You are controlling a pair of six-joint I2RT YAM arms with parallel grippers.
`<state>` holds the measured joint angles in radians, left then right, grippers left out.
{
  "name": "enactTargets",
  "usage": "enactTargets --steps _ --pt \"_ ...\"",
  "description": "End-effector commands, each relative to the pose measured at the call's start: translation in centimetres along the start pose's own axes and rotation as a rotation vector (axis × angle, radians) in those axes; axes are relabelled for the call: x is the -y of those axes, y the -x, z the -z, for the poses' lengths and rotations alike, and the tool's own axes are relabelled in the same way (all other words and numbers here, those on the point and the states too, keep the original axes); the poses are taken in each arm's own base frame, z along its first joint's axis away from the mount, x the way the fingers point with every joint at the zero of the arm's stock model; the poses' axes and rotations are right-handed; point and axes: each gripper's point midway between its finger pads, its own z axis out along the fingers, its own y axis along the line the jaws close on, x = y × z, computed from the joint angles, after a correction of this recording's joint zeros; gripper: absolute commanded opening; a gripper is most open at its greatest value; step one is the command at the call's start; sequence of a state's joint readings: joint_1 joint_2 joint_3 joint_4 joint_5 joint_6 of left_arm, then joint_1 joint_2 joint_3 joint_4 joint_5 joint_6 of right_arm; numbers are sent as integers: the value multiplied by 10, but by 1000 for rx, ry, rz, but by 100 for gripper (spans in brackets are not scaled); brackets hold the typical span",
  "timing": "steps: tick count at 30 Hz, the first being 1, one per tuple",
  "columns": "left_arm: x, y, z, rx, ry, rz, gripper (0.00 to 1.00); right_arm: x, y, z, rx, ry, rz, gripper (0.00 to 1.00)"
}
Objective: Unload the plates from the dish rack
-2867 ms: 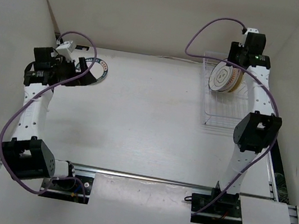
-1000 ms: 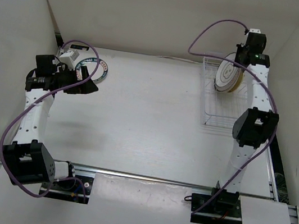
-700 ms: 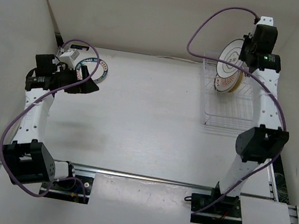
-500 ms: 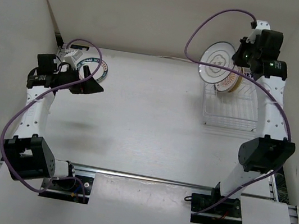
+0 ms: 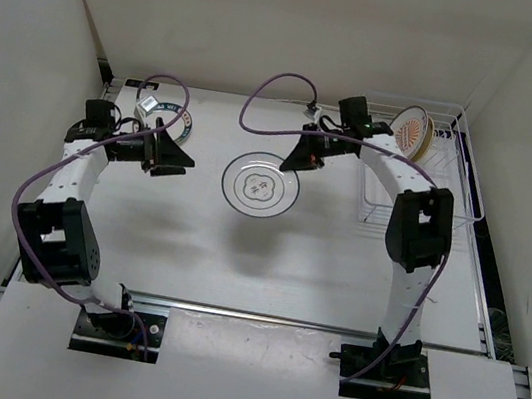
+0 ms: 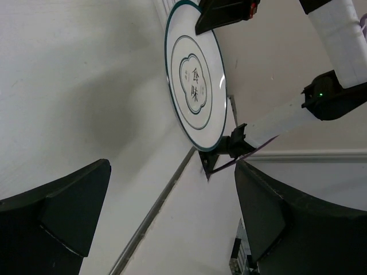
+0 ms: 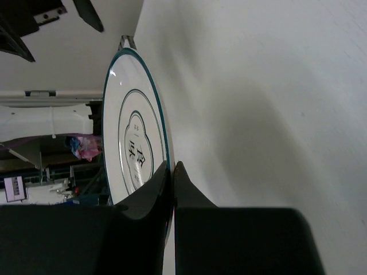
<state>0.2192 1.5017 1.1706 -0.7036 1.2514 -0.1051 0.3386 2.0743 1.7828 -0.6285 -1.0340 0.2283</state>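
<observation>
Right gripper [image 5: 299, 160] is clamped on the upper right rim of the ringed plate [image 5: 260, 185]. In the top view I'm seeing that plate mid-frame, face up and roughly level, held above the table [image 5: 327, 260], left of the rack [image 5: 466, 187]. A sunburst plate [image 5: 414, 132] stands on edge at the rack's upper end. Left gripper [image 5: 173, 158] sits left of the ringed plate, fingers apart, pointing at it.

- Bright, even, diffuse light comes from above.
- The white round plate with dark rings [image 5: 260, 184] casts a soft grey shadow on the white table [image 5: 324, 280].
- The left gripper's black fingers [image 6: 51, 223] blur at the frame's bottom.
</observation>
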Motion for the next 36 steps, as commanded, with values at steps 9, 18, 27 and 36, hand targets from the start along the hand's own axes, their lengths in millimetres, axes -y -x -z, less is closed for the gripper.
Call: enactTargets --steps 9,18,27,36 --pt "1 -4 -29 -90 -76 13 100 -55 36 -38 -17 181 146 0" --pt "-2 1 -33 -100 -80 15 100 -57 32 -71 -58 202 144 0" --pt "-7 -1 -34 -101 -61 14 21 -63 28 -92 -83 216 159 0" --pt "-2 -1 -33 -99 -74 6 11 -60 34 -76 -45 146 128 35"
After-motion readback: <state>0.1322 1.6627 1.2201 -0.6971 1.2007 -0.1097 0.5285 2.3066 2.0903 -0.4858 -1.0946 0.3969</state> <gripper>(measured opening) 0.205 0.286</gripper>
